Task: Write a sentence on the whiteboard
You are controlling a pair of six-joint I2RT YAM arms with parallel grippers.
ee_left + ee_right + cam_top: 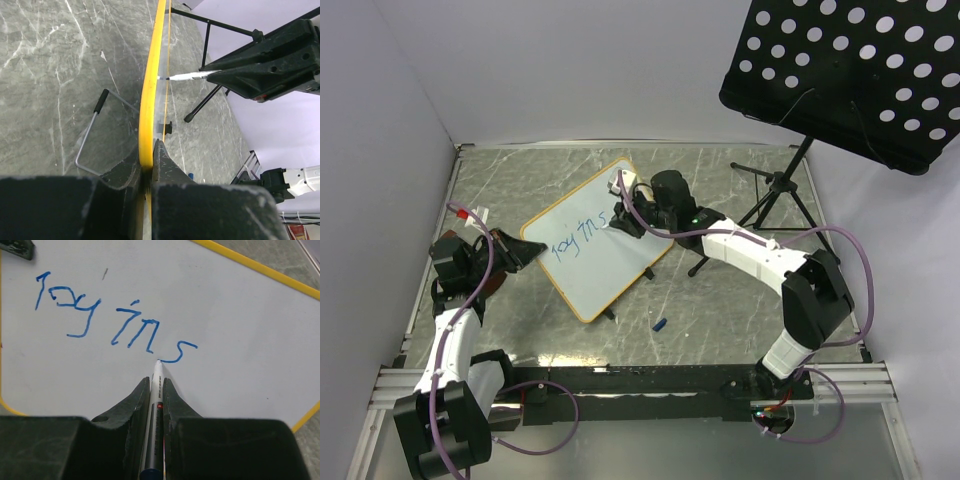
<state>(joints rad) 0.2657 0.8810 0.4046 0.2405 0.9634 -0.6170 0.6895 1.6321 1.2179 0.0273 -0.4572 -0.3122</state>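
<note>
The whiteboard [610, 265] lies in the middle of the grey stone-look tabletop [720, 320], a bit to the left. It is turned so its corners point near, far, left and right. It has a thin yellow-orange frame. The left hand [525, 250] is at the left corner of the board. Its two fingers [167, 172] are squeezed tight on the frame, with the yellow edge pinched between them. A bent wire leg [87, 142] with a black tip sticks out on one side of the board, by this hand. The right hand [156, 390] is over the far part of the board, reaching in from the right. It is closed on a marker [157, 372], which sits snug between its fingers. The white tip of the marker pokes out and touches the board. The sentence [115, 320] is in blue and reads about like "joy in s". The marker tip is right at the bottom of the last letter, the "s". The rest of the board is white, with only a tiny dark mark above the words. A small blue thing [660, 324] lies on the tabletop well to the right of the near corner of the board. At the far right stands a black music stand [850, 70] with lots of round holes, and its thin legs [775, 195] rest on the tabletop.
</note>
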